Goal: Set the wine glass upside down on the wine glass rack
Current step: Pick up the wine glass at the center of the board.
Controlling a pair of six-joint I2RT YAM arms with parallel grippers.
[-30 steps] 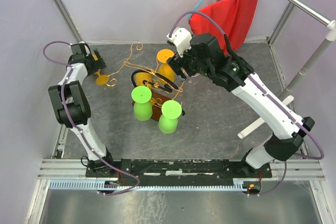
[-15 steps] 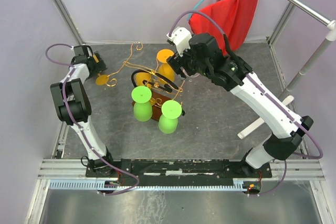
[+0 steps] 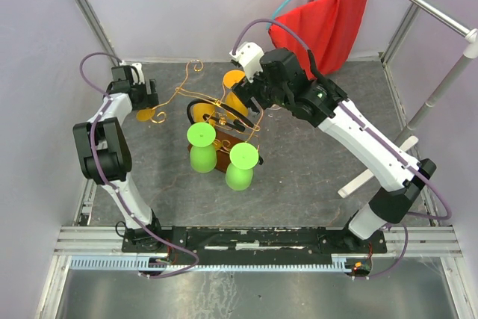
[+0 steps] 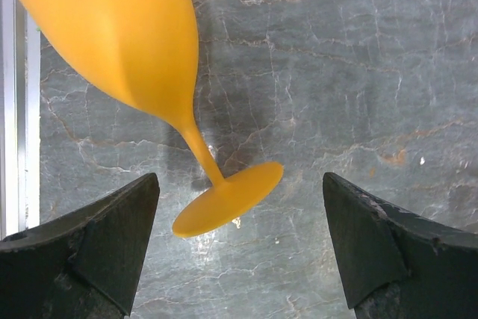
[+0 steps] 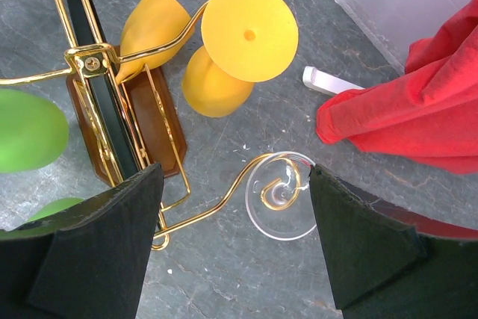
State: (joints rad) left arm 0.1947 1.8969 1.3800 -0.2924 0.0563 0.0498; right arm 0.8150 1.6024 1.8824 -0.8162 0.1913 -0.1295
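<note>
The wine glass rack (image 3: 224, 126) stands mid-table, with its brown base (image 5: 146, 113) and copper wire arms. A clear wine glass (image 5: 282, 198) hangs upside down on a curled arm end, directly under my right gripper (image 5: 233, 207), which is open and apart from it. Two green glasses (image 3: 202, 147) and orange glasses (image 5: 250, 31) also hang on the rack. Another orange glass (image 4: 149, 50) lies tilted on the table at the far left (image 3: 146, 114). My left gripper (image 4: 239, 259) is open above its foot (image 4: 228, 198), not touching it.
A red cloth (image 3: 328, 24) hangs at the back right beside a white pole (image 3: 441, 87). A small white piece (image 5: 328, 81) lies on the table near the cloth. Frame posts and purple walls close in the sides.
My left gripper has moved right and towards the orange glass on the table. My right arm has shifted slightly left over the rack. The glasses have not moved.
</note>
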